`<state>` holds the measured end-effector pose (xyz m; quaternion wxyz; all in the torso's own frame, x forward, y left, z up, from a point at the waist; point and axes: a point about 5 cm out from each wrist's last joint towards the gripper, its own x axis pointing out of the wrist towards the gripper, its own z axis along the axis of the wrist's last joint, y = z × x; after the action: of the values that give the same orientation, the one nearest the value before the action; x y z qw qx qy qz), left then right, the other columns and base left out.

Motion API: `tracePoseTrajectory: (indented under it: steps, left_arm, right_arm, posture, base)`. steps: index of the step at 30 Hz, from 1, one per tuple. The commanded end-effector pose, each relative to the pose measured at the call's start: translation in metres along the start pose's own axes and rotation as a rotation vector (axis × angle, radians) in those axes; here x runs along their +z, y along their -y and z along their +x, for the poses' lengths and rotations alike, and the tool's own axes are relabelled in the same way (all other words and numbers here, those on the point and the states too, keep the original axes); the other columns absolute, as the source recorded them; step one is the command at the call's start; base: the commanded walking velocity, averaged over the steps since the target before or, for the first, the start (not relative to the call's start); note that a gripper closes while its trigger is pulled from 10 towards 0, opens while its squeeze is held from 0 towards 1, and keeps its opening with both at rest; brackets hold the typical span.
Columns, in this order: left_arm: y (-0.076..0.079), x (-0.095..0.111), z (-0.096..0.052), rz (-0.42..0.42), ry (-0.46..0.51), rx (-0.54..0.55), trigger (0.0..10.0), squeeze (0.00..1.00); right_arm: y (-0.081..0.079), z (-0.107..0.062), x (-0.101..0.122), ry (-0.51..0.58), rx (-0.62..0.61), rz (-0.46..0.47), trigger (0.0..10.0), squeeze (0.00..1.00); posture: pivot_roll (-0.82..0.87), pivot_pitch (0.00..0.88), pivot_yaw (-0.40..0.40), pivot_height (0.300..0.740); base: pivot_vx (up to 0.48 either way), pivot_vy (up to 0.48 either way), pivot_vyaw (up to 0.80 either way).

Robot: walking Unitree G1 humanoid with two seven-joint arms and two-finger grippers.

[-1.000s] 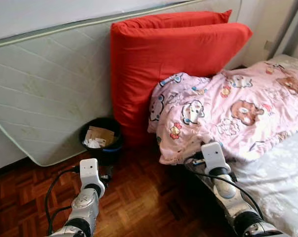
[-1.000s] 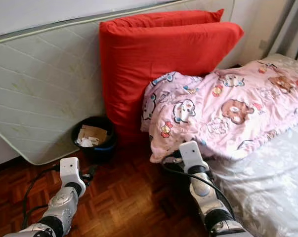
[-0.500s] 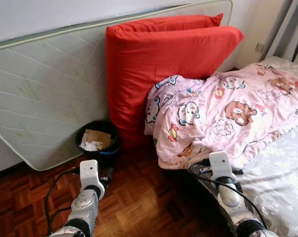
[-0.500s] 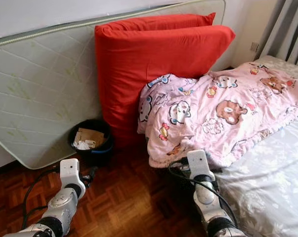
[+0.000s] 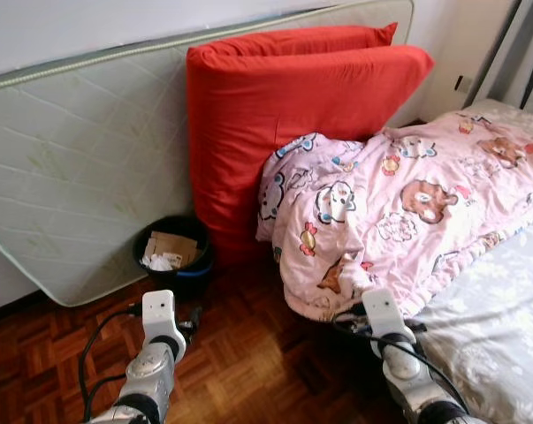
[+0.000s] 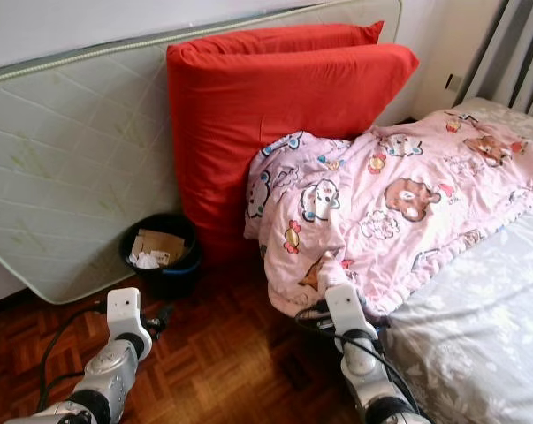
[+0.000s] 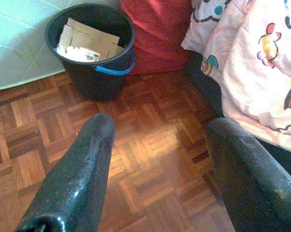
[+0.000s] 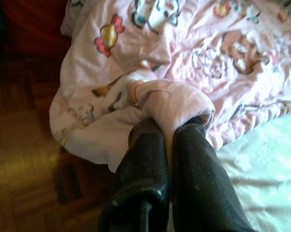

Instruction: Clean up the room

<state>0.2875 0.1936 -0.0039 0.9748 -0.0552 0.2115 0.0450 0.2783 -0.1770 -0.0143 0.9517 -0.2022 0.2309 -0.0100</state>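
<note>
A pink cartoon-print blanket point(image 5: 399, 203) lies bunched over the near corner of the bed point(image 5: 496, 336), its edge hanging toward the floor. My right gripper point(image 8: 168, 140) is shut on a fold of that blanket at its lower edge, with the two black fingers pressed together around the cloth. In the head views the right arm point(image 5: 390, 331) reaches to the blanket's hem. My left gripper point(image 7: 157, 159) is open over the parquet floor point(image 7: 150, 159), holding nothing, with its arm point(image 5: 156, 340) low at the left.
One folded red cushion leans upright on a pale mattress point(image 5: 80, 168) propped against the wall. A black bin point(image 5: 173, 256) with cardboard and paper stands on the floor beside them. Grey curtains point(image 5: 522, 53) hang at the far right.
The right gripper has pulled back toward me with the blanket's edge, drawing the hem lower over the bed corner. The camera has shifted slightly. The left arm has barely moved.
</note>
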Motion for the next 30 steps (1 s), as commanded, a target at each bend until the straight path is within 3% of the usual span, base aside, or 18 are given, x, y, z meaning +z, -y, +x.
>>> tracePoseTrajectory:
  steps: [1,10,11,12,30]
  left_arm:
    - [-0.004,-0.007,-0.003,0.023,-0.034,-0.002,10.0,0.0]
    - [-0.005,-0.009,-0.003,0.043,-0.043,-0.015,10.0,0.0]
    - [-0.004,-0.009,-0.003,0.057,-0.045,-0.022,10.0,0.0]
    - [-0.004,-0.009,-0.003,0.06,-0.045,-0.024,10.0,0.0]
    - [0.002,0.0,0.0,0.057,0.003,-0.029,10.0,0.0]
  right_arm:
    - [-0.005,-0.003,-0.009,-0.044,0.014,0.01,10.0,0.0]
    - [-0.012,-0.007,-0.019,-0.11,0.08,0.06,10.0,0.0]
    - [-0.013,-0.007,-0.019,-0.115,0.098,0.059,10.0,0.4]
    - [-0.013,-0.007,-0.019,-0.116,0.102,0.059,10.0,1.0]
    - [-0.021,-0.002,-0.008,-0.142,0.159,0.149,10.0,1.0]
  posture:
    - [0.04,0.0,0.009,0.74]
    - [0.03,0.0,0.014,0.74]
    - [0.03,0.0,0.013,0.74]
    - [0.03,0.0,0.013,0.74]
    - [0.04,0.0,0.013,0.74]
  base:
    - [0.0,0.0,0.0]
    - [0.0,0.0,0.0]
    - [0.0,0.0,0.0]
    - [0.0,0.0,0.0]
    - [0.0,0.0,0.0]
